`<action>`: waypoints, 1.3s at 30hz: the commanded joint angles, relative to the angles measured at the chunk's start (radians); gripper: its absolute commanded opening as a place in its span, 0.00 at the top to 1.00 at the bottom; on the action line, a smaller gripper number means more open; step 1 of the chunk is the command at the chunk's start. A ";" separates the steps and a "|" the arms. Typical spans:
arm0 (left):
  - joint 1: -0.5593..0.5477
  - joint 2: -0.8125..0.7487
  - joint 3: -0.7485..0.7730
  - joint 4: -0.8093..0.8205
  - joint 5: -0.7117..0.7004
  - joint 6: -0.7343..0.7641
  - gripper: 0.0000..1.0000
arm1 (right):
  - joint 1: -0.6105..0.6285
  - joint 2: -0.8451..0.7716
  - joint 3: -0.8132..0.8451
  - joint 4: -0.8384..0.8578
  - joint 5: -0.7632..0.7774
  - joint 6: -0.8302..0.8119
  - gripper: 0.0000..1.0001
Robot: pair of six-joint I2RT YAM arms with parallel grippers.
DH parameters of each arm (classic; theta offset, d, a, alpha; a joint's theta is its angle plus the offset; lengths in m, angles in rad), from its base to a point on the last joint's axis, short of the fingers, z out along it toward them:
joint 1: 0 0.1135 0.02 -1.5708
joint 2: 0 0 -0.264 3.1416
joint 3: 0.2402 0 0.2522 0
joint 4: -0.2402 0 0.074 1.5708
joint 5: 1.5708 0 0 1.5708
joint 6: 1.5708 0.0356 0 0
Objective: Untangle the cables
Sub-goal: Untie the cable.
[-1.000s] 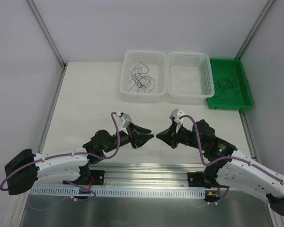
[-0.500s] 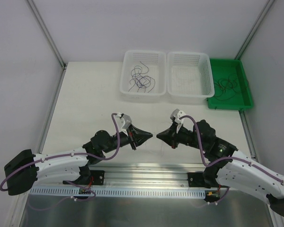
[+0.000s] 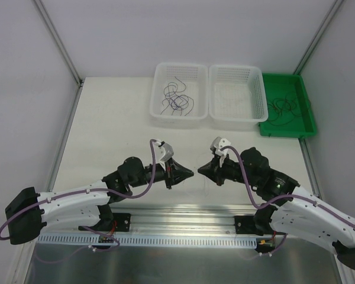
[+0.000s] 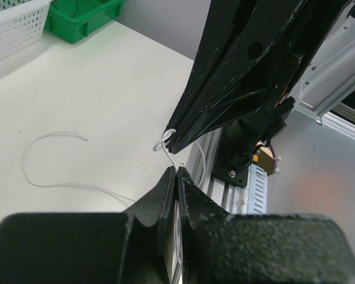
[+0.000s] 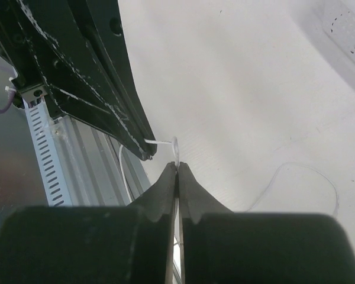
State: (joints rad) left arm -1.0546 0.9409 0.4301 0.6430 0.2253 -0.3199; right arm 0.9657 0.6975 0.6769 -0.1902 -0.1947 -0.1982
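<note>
My left gripper (image 3: pixel 190 173) and right gripper (image 3: pixel 201 170) meet tip to tip above the near middle of the table. Each is shut on a hair-thin white wire. In the left wrist view my gripper (image 4: pixel 176 171) pinches the wire just below a small white loop (image 4: pixel 164 144) at the right gripper's tip. In the right wrist view my gripper (image 5: pixel 177 165) holds that loop (image 5: pixel 175 145) beside the left gripper's tip. A loose pale strand (image 4: pixel 47 183) lies curved on the table. Dark curly cables (image 3: pixel 176 99) lie in the left white basket, and more of them (image 3: pixel 282 109) in the green tray.
Two white baskets (image 3: pixel 160 112) (image 3: pixel 236 118) and a green tray (image 3: pixel 307 127) stand in a row at the table's far side. An aluminium rail (image 3: pixel 183 213) with the arm bases runs along the near edge. White walls enclose the table.
My left wrist has shifted a little to the right and turned. Both gripper tips stay close together, shut on the white wire.
</note>
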 commanded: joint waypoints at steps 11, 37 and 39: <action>-0.008 0.062 0.105 -0.078 0.046 0.028 1.00 | 0.007 0.039 0.062 -0.014 -0.092 -0.044 0.99; -0.008 -0.016 0.035 0.023 -0.029 0.050 1.00 | 0.047 0.155 0.127 -0.129 -0.239 -0.121 0.99; -0.008 0.010 0.048 0.027 0.014 0.053 1.00 | 0.047 0.165 0.136 -0.130 -0.258 -0.124 0.99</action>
State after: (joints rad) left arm -1.0607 0.9306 0.4442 0.5320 0.1879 -0.2939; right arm 0.9993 0.8452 0.7712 -0.2909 -0.3397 -0.3004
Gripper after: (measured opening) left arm 0.009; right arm 0.019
